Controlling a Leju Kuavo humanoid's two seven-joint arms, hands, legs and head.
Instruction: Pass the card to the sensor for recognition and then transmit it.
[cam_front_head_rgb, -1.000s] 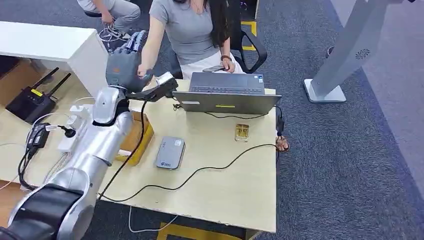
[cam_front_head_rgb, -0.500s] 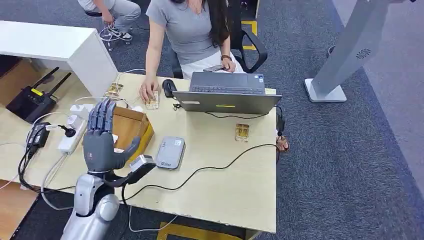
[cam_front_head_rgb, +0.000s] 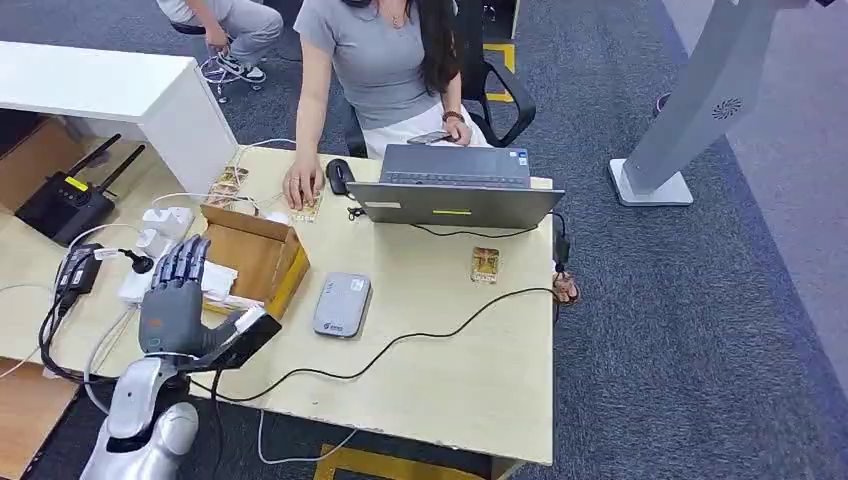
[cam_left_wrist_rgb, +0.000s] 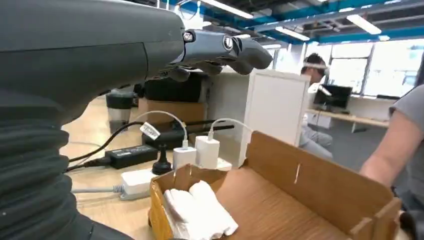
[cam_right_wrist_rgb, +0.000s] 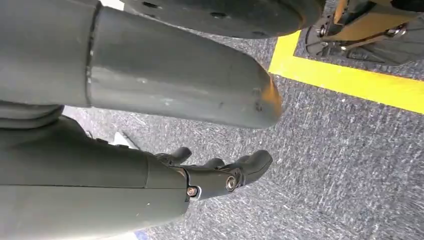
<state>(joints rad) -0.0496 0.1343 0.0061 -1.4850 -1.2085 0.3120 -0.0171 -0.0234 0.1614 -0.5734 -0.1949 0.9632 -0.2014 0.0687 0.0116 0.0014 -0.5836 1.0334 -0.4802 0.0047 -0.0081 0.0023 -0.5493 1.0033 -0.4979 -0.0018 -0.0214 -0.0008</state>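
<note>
A gold card (cam_front_head_rgb: 485, 263) lies flat on the table in front of the laptop (cam_front_head_rgb: 452, 202). The grey card sensor (cam_front_head_rgb: 340, 305) sits mid-table, left of that card. My left hand (cam_front_head_rgb: 172, 305) hovers over the table's near left part, beside the cardboard box (cam_front_head_rgb: 255, 252), palm empty and fingers spread. In the left wrist view its fingers (cam_left_wrist_rgb: 220, 49) stretch out above the box (cam_left_wrist_rgb: 300, 195). My right hand (cam_right_wrist_rgb: 150, 190) hangs over the grey carpet, fingers loose, holding nothing. A seated person's hand (cam_front_head_rgb: 300, 188) rests on another gold card by the mouse.
White cloth (cam_left_wrist_rgb: 200, 215) lies in the box. A power strip with chargers (cam_front_head_rgb: 155, 250) and cables lie at the left. A black cable (cam_front_head_rgb: 400, 345) crosses the table's near part. More gold cards (cam_front_head_rgb: 228, 182) lie at the far left corner. A router (cam_front_head_rgb: 65, 205) sits further left.
My left arm has pulled back from the table's far side near the person and come down to the near left edge, hand still empty. The person's hand now rests on a card there.
</note>
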